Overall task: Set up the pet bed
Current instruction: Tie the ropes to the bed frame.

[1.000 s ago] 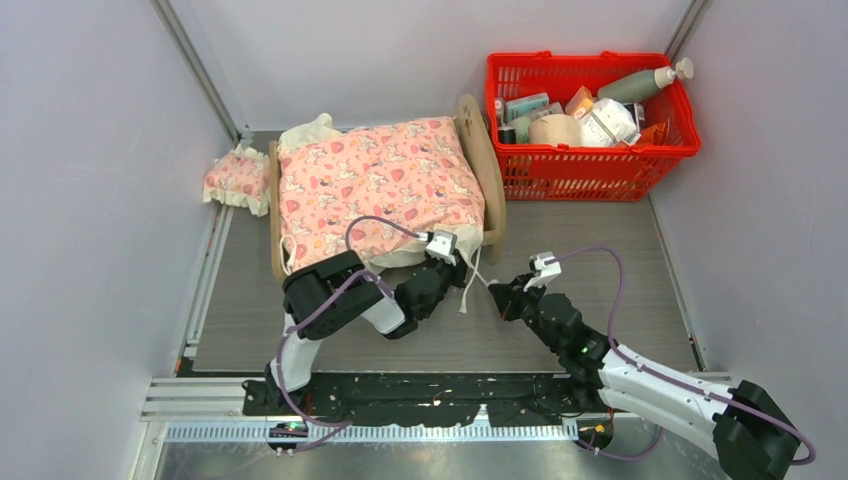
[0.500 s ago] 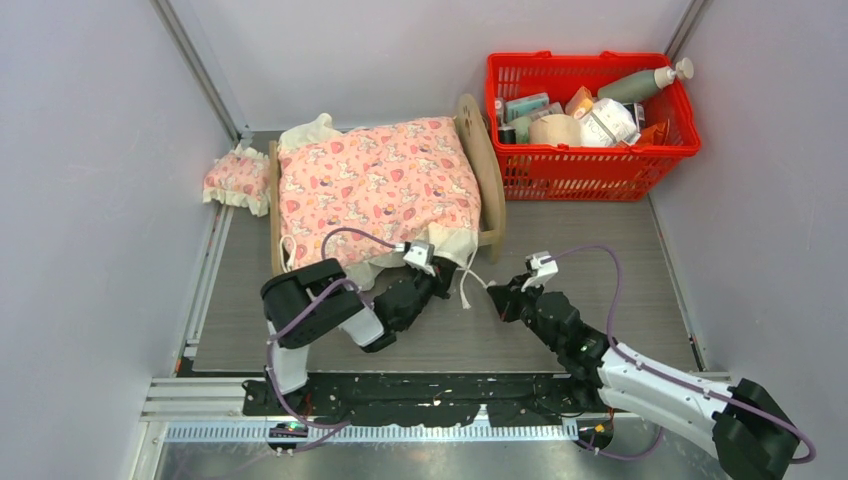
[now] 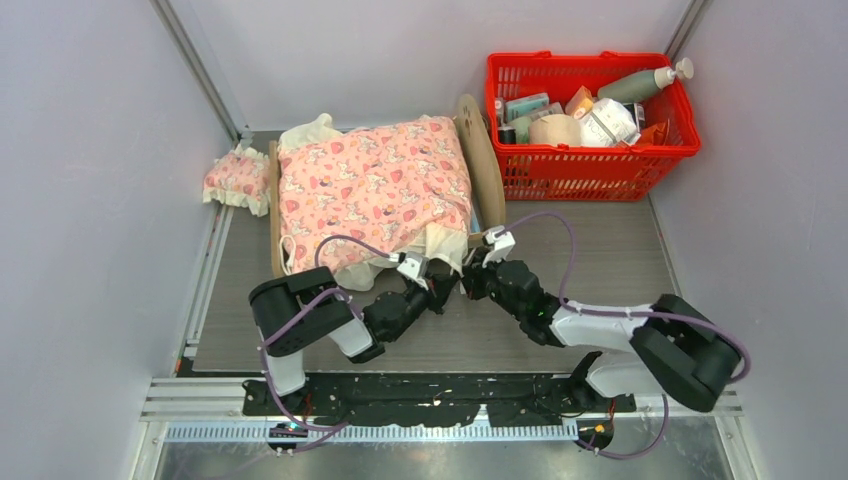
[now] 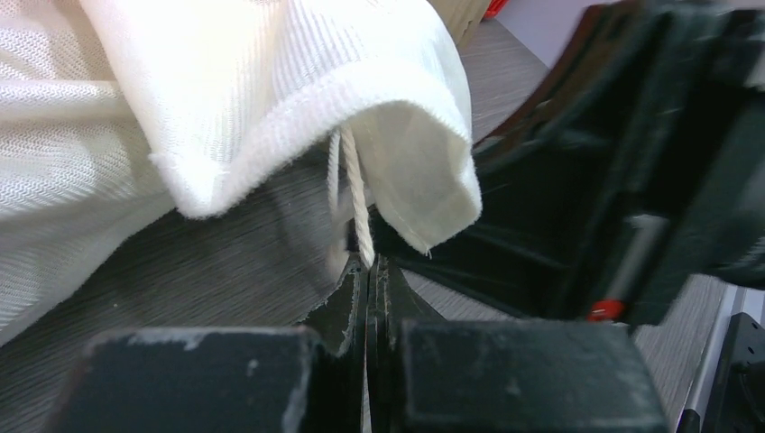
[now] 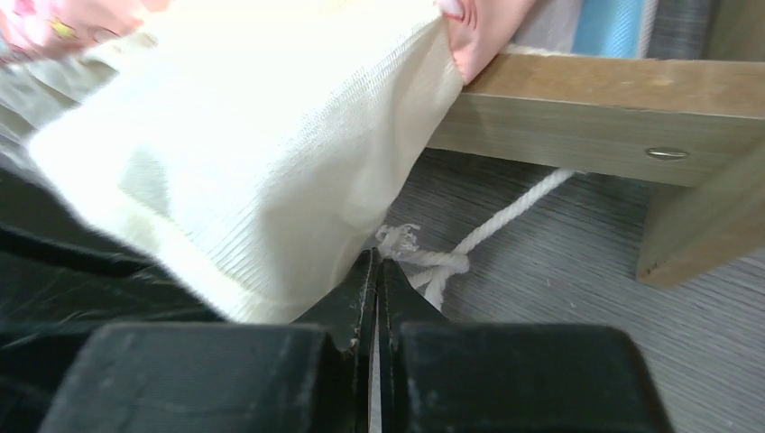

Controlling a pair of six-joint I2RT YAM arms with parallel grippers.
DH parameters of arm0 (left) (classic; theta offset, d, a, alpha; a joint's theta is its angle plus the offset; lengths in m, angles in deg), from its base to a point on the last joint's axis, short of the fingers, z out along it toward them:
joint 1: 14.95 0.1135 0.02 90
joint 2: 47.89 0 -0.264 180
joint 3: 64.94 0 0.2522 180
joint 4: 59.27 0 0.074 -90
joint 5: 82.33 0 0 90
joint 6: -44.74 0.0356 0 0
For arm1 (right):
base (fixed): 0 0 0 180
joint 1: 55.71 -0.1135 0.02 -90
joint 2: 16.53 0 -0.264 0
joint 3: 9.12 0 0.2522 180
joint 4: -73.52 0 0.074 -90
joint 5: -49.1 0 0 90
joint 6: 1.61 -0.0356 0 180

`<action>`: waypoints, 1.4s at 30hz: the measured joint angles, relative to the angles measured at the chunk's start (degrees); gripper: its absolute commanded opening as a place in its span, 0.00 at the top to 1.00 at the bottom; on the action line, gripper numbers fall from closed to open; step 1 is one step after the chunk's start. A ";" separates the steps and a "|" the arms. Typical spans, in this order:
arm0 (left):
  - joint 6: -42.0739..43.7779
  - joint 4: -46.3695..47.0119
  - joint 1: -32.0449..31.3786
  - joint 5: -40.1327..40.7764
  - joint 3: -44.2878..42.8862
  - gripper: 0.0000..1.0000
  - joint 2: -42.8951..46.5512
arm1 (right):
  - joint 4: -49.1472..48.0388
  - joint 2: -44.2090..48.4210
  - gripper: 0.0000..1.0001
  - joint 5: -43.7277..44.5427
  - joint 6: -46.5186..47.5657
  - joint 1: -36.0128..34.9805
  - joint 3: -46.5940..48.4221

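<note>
Your left pincer [image 4: 372, 271] pinches the cord [image 4: 354, 194] under the blanket [image 3: 370, 185] hem. The right pincer [image 5: 377, 262], pressed together, sits at a knot [image 5: 442, 263] below the pet bed [image 5: 586, 99] rail, with bare bench [image 3: 600, 250] rightward.

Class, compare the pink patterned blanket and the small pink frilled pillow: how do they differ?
The pink patterned blanket is far larger than the small pink frilled pillow. The blanket lies spread over the plywood bed frame; the pillow sits beside it, at the edge of the grey table. Both show pink print and cream frills.
</note>
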 measured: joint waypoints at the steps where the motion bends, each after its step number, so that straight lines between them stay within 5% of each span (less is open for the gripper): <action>1: 0.17 0.00 -0.07 0.00 -0.04 1.00 0.00 | -1.29 -2.38 0.95 -0.37 0.31 0.00 0.55; 5: 1.03 0.02 -0.04 0.07 -0.07 0.97 -0.02 | -4.28 -9.49 0.95 -1.75 1.95 0.02 2.47; 12: 3.67 -0.04 1.16 -2.16 -0.39 0.69 -0.37 | -5.75 -12.15 0.95 -5.22 4.92 1.57 4.11; 17: 4.63 0.00 2.47 -4.33 -0.66 0.60 -0.90 | -6.21 -12.63 0.95 -8.72 6.32 3.19 4.11; 42: 1.77 -0.52 4.50 3.43 9.70 0.62 4.39 | -7.58 -17.27 0.95 -15.15 7.43 3.67 7.21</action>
